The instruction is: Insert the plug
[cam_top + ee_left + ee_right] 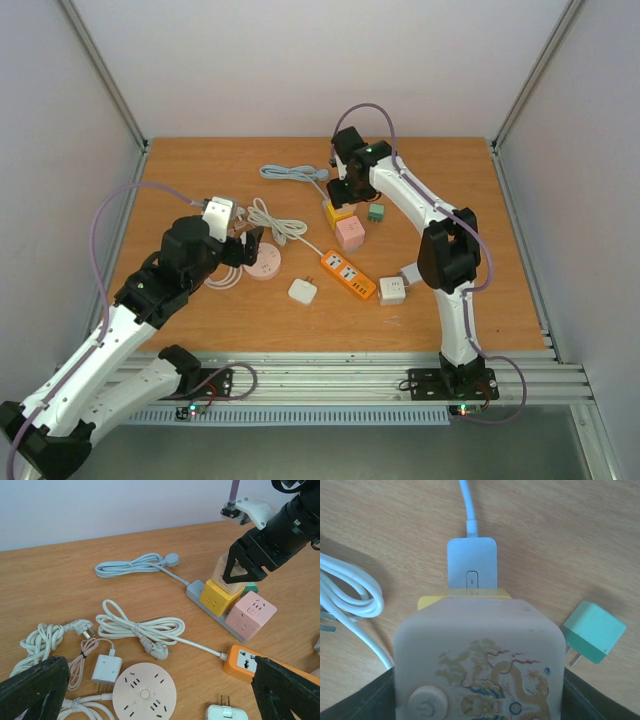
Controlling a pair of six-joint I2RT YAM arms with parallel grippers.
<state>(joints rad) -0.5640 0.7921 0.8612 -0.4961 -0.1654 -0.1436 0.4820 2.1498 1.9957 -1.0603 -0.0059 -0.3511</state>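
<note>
**Beige plug [477,665] poised on yellow socket cube [219,597]**

The plug is pinched in the right gripper [243,572], directly over the cube, with its long axis roughly upright. Plug and cube touch. The socket lies straight below, so the right arm is nearer. The left gripper [248,243] hangs spread wide, well apart.

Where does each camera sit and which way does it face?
Top external: above and behind the bases, looking down on the table; left arm and right arm show.
Left wrist: high over the table, facing across the cords toward the right end effector; open left fingers at the bottom corners.
Right wrist: looking down on the beige cube it grips; right fingers at the bottom corners.
Shared: both wrist views show the beige cube and the yellow cube.
</note>
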